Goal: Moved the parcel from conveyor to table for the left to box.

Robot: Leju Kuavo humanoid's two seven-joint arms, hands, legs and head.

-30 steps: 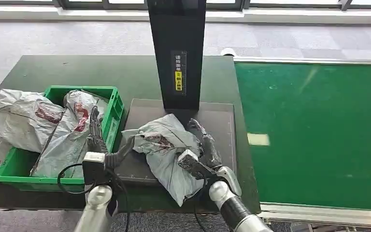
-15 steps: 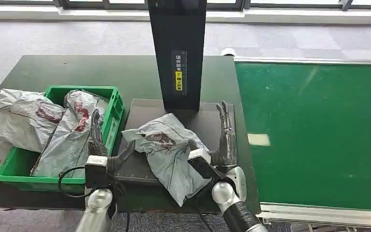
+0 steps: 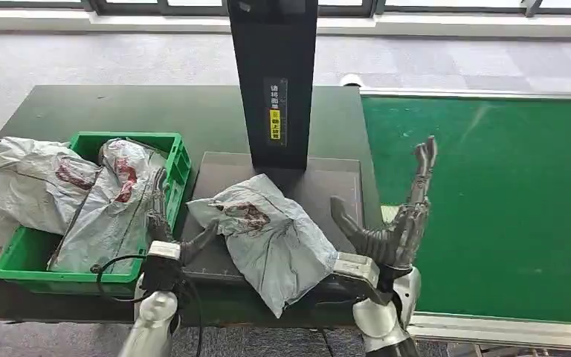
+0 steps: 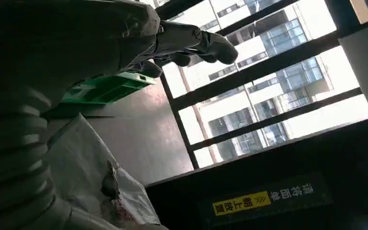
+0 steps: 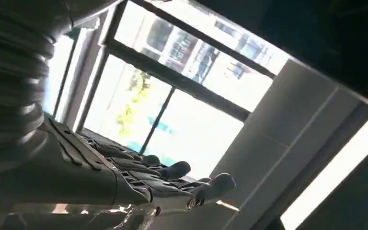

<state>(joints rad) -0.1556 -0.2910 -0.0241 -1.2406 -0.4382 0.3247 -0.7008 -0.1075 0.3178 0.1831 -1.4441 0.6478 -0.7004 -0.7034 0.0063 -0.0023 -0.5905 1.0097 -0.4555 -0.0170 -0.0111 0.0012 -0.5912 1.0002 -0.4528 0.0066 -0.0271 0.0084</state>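
Parcel: crumpled grey plastic mailer parcel (image 3: 271, 236) overhangs dark desk (image 3: 119, 111) front edge.
Right hand (image 3: 401, 223): released, now lifted clear toward green conveyor belt (image 3: 505, 208).
Left hand (image 3: 165, 223): released, beside parcel.

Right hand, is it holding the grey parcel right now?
No, the right hand is raised with fingers spread, apart from the grey parcel on the table.
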